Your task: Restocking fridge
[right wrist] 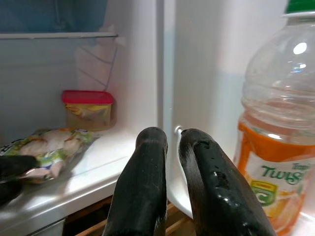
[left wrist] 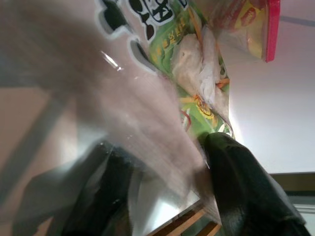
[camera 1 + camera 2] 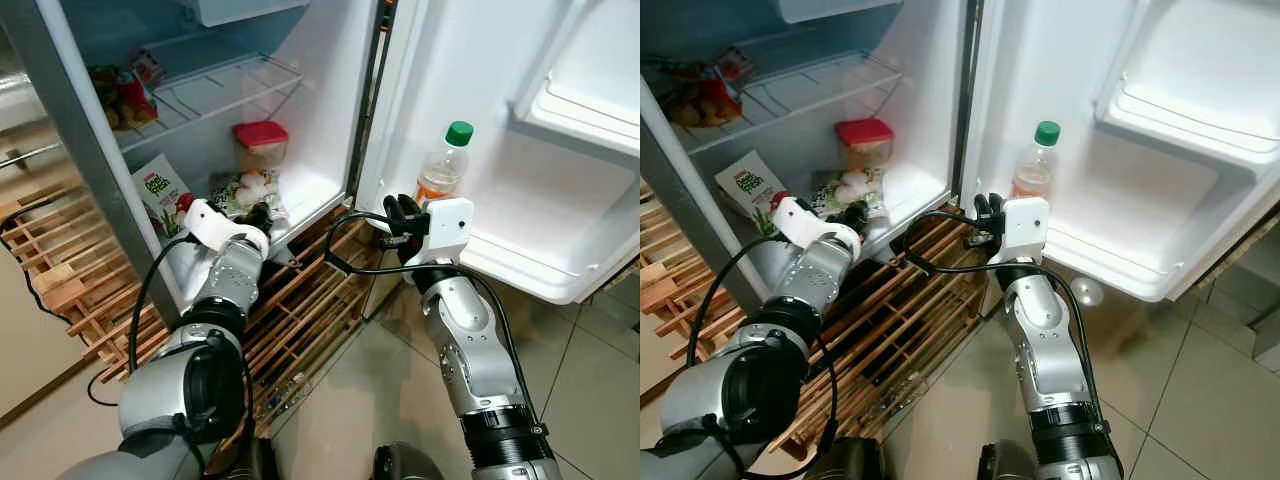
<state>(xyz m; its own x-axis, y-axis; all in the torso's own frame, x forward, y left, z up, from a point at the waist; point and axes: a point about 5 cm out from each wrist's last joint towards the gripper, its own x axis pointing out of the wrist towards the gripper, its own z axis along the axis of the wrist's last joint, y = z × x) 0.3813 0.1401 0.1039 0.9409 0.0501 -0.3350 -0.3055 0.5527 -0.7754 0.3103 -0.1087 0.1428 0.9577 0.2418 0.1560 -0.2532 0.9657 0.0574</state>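
Observation:
A green bag of food lies flat on the fridge's lower shelf. My left gripper is at its near edge. In the left wrist view its fingers stand apart, open, with the bag's clear plastic between them. An orange drink bottle with a green cap stands upright on the lower door shelf. My right gripper is shut and holds nothing, just left of the bottle, close to the door's hinge side.
A red-lidded tub sits behind the bag. A white carton leans at the shelf's left. Packets lie on the wire shelf above. A wooden slatted rack lies on the floor under both arms. The upper door bin juts out.

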